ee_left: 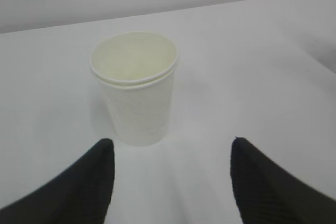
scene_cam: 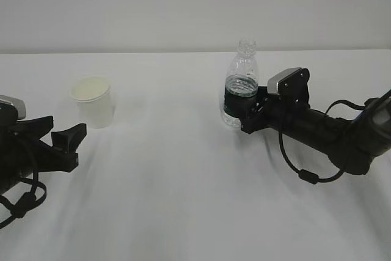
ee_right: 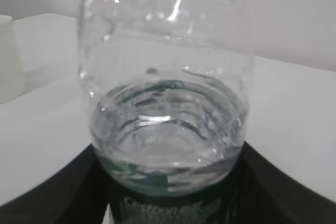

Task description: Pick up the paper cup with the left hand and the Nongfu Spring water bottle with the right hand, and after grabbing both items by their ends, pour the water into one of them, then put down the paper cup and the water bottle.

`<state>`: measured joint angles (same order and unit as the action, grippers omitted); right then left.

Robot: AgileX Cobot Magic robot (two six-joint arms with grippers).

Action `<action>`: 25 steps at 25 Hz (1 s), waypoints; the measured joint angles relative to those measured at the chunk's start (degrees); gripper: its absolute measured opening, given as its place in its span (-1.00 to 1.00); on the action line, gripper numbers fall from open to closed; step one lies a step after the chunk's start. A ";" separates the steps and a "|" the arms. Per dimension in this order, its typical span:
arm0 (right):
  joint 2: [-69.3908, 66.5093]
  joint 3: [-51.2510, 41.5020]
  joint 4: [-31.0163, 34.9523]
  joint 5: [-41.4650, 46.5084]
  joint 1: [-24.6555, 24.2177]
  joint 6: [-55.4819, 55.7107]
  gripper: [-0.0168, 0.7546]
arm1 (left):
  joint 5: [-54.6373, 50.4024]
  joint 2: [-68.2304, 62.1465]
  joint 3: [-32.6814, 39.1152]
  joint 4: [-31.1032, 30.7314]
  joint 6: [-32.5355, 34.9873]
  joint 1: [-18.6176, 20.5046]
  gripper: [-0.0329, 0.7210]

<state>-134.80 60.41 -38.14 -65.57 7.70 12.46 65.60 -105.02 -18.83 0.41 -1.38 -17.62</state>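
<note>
A: Far left, over the white table [scene_cam: 183,200]: left gripper [scene_cam: 61,137], jaws spread wide, nothing between them, held clear of the tabletop

B: Confirmed from the left wrist view: two dark fingertips [ee_left: 100,166] apart at the bottom edge, bare table in the gap, left gripper [ee_left: 170,153] short of the cup

A: Just ahead of those tips: the paper cup [scene_cam: 93,101], upright on the table, near but not touched

B: Same cup [ee_left: 135,95] centred up close, white wall, cream inside, rolled rim; looks like a doubled rim line, possibly two nested, hard to tell

A: Moving right, past the middle: the Nongfu Spring water bottle [scene_cam: 241,84], upright, uncapped, dark green band around the lower half

B: Water [ee_right: 168,145] inside, level just above the label, ribbed clear wall above it, bottle [ee_right: 165,51] filling the right wrist view

A: Right gripper [scene_cam: 243,114] around the band, dark fingers [ee_right: 273,182] flanking the bottle on both sides, clasping it low on the body

B: Bottle base against the tabletop or just off it? Cannot tell

A: Further right: black right arm [scene_cam: 330,129] stretching in from the edge, looped cable [scene_cam: 305,172] hanging under it
</note>
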 joint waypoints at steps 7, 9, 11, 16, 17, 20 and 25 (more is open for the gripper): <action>4.34 -3.77 -0.12 1.50 0.00 -0.85 0.24 | 0.00 0.00 -0.27 0.00 0.00 0.00 0.40; 5.60 -5.10 -0.12 1.61 0.00 -0.84 0.24 | 0.00 0.00 -0.78 -0.41 0.00 0.00 0.40; 7.06 -6.69 0.10 1.64 0.00 -0.87 0.24 | 0.00 -0.26 -1.32 -0.41 0.00 0.00 0.40; 11.68 -11.13 1.95 1.64 0.00 -2.37 0.24 | 0.00 -2.24 -2.74 -0.41 0.00 0.00 0.40; 12.64 -12.27 2.43 1.64 0.00 -3.22 0.24 | 0.00 -2.79 -2.95 -0.41 0.00 0.00 0.40; 15.71 -15.22 4.02 1.64 0.00 -5.14 0.24 | 0.00 -4.02 -3.52 -0.87 0.00 0.00 0.39; 18.72 -18.52 5.91 1.64 0.00 -5.91 0.24 | 0.00 -4.48 -3.98 -0.96 0.00 0.00 0.39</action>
<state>-116.09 41.89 -32.23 -63.94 7.70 6.56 65.60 -109.50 -22.81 -0.55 -1.38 -17.62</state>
